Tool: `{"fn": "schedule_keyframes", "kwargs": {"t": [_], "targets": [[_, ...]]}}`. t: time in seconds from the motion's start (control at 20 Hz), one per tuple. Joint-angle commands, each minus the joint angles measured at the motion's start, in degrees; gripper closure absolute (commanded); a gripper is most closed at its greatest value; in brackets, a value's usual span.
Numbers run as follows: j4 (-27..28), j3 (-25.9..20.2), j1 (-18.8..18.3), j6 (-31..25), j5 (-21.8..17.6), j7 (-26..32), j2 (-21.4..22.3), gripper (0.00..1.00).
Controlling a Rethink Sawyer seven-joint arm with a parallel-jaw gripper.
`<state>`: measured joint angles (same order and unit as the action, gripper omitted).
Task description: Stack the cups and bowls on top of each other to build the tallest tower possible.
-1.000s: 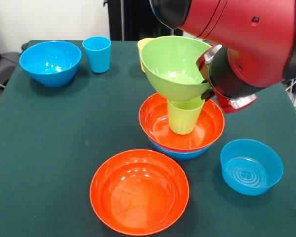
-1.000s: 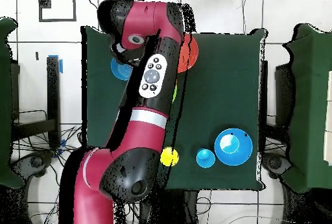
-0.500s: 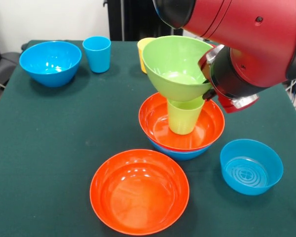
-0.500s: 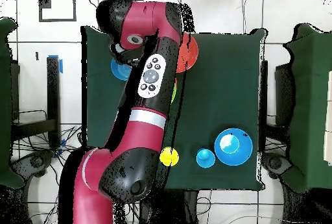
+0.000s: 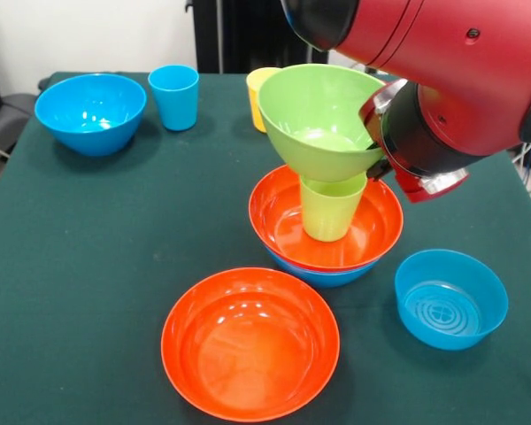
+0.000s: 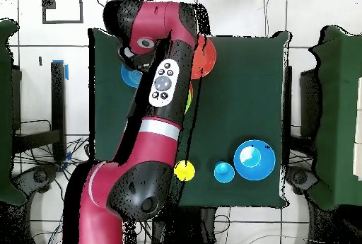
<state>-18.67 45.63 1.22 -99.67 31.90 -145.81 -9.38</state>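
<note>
Front view: green bowl (image 5: 323, 119) held upright above green cup (image 5: 332, 206) inside orange bowl (image 5: 327, 220) over blue bowl (image 5: 323, 274), mid-worktop (image 5: 88, 266); arm's wrist (image 5: 425, 133) touching bowl's picture-right rim; fingers hidden, closed on the rim; blue cup (image 5: 173, 96) far picture-left.

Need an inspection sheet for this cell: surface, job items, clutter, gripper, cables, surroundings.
Surface: green cloth over the table, flat.
Tower: green cup inside orange bowl nested in a blue bowl; green bowl held above it.
Loose items: second orange bowl in front; small blue bowl; deep blue bowl; blue cup; yellow cup behind the tower.
Clutter: nothing seen.
Gripper: hidden behind the arm at the green bowl's rim; jaws not visible.
Cables: loose wires on the floor, overhead view.
Surroundings: tiled floor, dark stands beside the table.
</note>
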Motion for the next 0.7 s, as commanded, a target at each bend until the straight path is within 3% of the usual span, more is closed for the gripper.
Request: {"fn": "schedule_keyframes", "kwargs": {"t": [0.05, 0.5, 0.7], "targets": [[0.15, -4.19, 1.66, 0.03, -1.87, 5.07, 0.92, 1.00], [1.98, -3.41, 1.09, 0.30, -1.32, 4.63, -0.25, 1.00], [-0.63, -4.52, 1.89, 1.58, -2.44, 5.06, 0.92, 1.00]]}}
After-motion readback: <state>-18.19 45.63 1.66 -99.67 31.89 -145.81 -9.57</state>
